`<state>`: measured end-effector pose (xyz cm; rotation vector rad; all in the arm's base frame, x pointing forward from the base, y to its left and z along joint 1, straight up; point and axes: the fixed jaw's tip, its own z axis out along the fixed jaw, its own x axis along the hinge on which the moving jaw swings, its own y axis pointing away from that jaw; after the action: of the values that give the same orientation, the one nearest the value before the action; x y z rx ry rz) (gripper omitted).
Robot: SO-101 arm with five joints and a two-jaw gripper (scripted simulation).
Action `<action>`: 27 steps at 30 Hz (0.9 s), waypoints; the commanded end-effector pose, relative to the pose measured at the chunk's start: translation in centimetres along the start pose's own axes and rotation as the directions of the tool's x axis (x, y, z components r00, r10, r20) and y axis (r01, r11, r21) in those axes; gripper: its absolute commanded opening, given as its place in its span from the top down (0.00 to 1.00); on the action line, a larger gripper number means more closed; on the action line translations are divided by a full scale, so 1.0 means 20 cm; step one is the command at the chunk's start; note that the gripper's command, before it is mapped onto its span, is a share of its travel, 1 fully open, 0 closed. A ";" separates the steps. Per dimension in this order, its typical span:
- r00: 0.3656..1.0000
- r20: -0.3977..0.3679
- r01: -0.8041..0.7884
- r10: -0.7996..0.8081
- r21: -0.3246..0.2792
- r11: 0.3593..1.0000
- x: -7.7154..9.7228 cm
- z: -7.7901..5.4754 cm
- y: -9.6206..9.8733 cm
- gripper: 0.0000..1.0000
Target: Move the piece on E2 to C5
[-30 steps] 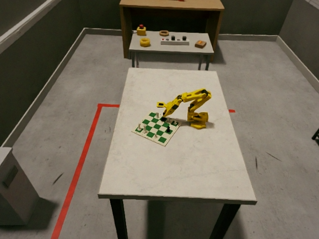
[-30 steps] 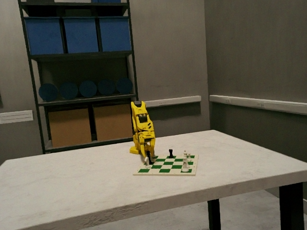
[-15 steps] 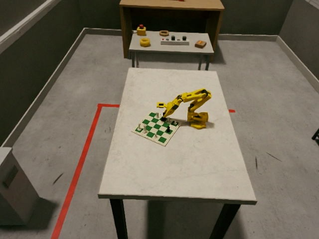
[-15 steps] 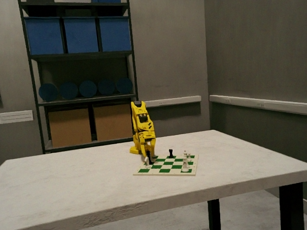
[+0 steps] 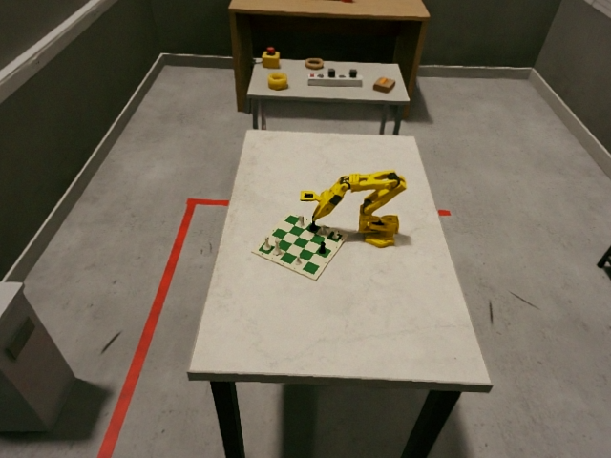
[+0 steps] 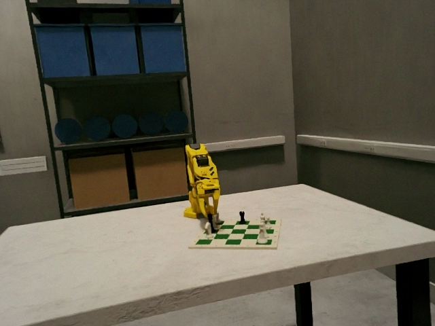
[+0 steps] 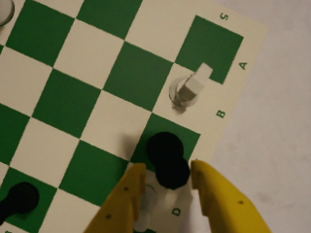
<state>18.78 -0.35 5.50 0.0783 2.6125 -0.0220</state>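
Observation:
A black piece (image 5: 313, 227) (image 6: 211, 224) (image 7: 165, 147) stands upright on the green square C5, its base inside the square as far as the wrist view shows. My gripper (image 5: 314, 219) (image 6: 211, 214) (image 7: 167, 166) is slightly open. Its fingertips are close on either side of the piece's head, with a gap at the left finger in the wrist view. The board (image 5: 316, 276) (image 6: 232, 247) (image 7: 252, 30) lies flat. E2 is a bare light square in the top view. My left finger partly covers the D5 piece in the wrist view.
A white piece (image 5: 301, 219) (image 6: 208, 230) (image 7: 184, 92) stands on B5, beside C5. Another white piece (image 5: 324, 229) (image 7: 147, 198) is on D5. A pale piece (image 5: 336, 233) is on E5. A black piece (image 5: 323, 247) (image 6: 242, 216) (image 7: 23, 198) stands on E3. White pieces stand on A1, B1 and D1.

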 end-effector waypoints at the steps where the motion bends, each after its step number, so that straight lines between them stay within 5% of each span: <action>1: 1.000 0.016 0.002 -0.002 -0.007 1.000 -0.03 -0.05 0.01 0.88; 15: 1.000 0.016 0.002 -0.002 -0.007 1.000 -0.11 -0.18 0.01 0.88; 27: 1.000 0.016 0.002 -0.002 -0.007 1.000 -0.12 -0.21 0.01 0.88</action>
<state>18.77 -0.35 10.17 0.0779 2.6012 -0.0224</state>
